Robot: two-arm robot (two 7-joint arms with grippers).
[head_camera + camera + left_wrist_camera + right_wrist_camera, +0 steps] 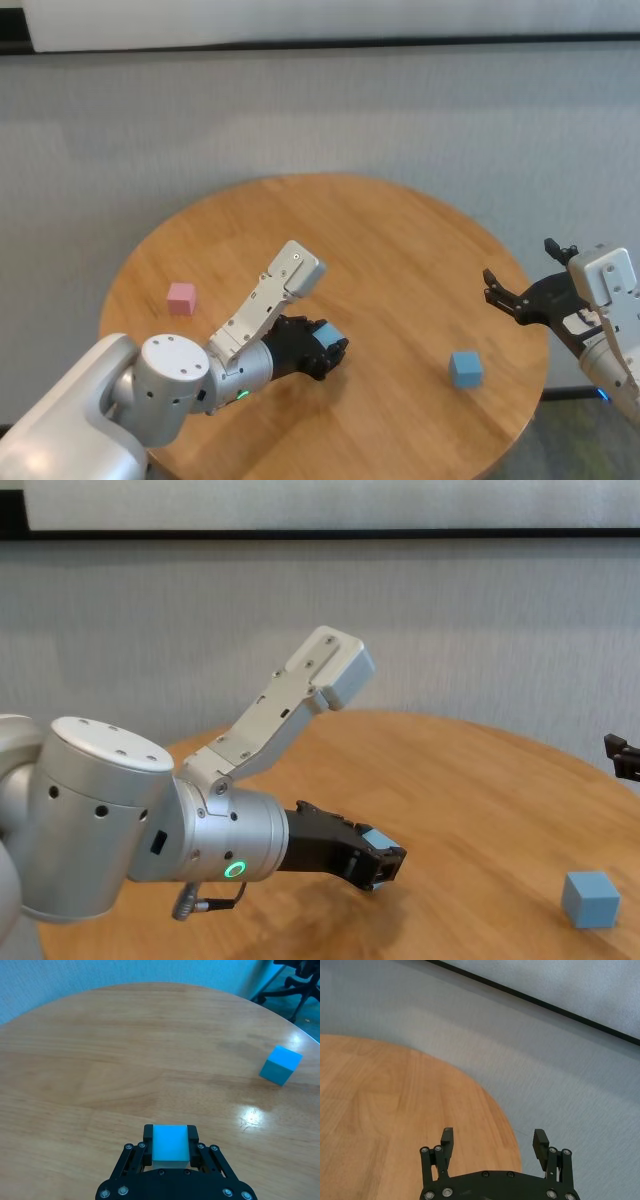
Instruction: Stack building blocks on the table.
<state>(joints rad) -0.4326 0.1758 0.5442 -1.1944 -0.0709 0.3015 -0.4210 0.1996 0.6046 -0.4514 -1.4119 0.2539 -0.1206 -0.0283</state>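
My left gripper (336, 346) is shut on a light blue building block (330, 335), held low over the near middle of the table (390, 240). The left wrist view shows that block (170, 1143) squeezed between both pads. A second light blue block (465, 369) rests on the table to the right, apart from both grippers; it also shows in the left wrist view (281, 1064) and chest view (590, 898). The pink block (181, 298) lies near the table's left edge. My right gripper (494, 1137) hangs open and empty beyond the table's right edge.
The round wooden table ends close to the right gripper, with grey carpet beyond. An office chair base (295, 982) stands off the table on the floor. Bare wood lies between the held block and the second blue block.
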